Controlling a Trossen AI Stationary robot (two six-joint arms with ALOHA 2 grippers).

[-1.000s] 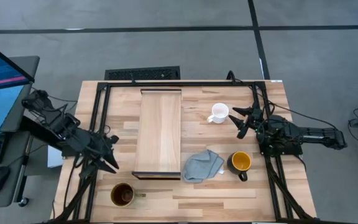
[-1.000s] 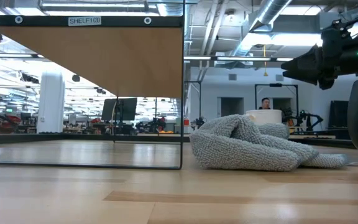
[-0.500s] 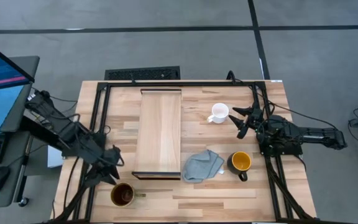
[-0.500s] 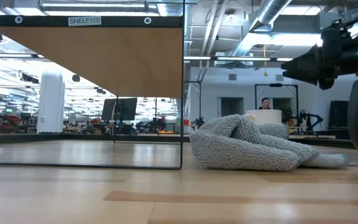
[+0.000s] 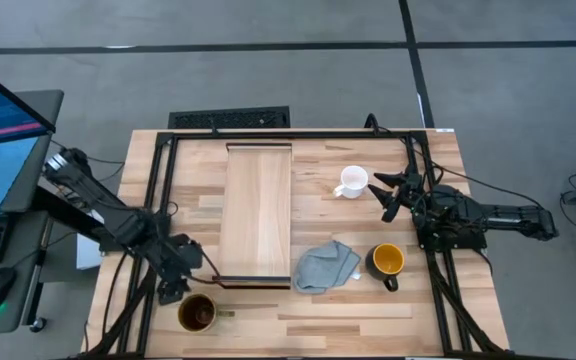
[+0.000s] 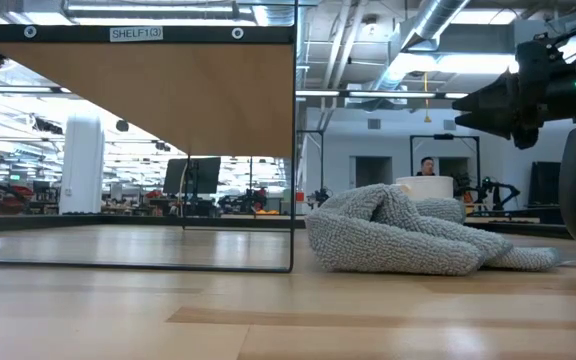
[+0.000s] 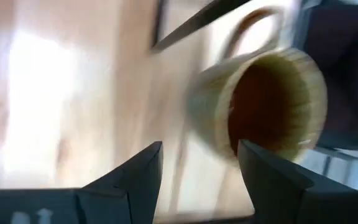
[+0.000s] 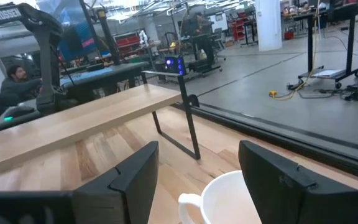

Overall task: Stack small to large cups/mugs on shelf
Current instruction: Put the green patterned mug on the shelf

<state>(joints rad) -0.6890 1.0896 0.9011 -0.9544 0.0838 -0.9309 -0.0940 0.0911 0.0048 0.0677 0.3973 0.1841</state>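
The brown-olive mug (image 5: 197,313) stands on the table's near left; it shows blurred in the left wrist view (image 7: 260,102). My left gripper (image 5: 175,283) is open, just above and beside it, touching nothing. The black mug with the yellow-orange inside (image 5: 387,262) stands at the near right. The small white mug (image 5: 352,182) stands at the far right, also in the right wrist view (image 8: 229,199). My right gripper (image 5: 388,195) is open, next to the white mug. The pale wood shelf (image 5: 257,212) is raised on a black frame in the middle.
A grey cloth (image 5: 324,267) lies crumpled between the shelf's near end and the black mug; it fills the low view's middle (image 6: 408,245). Black frame rails (image 5: 163,200) run along both sides of the table. A person (image 8: 17,78) sits in the room beyond.
My left gripper has moved down and a little toward the table's near edge, toward the brown-olive mug. The mugs and the cloth stand as they did.
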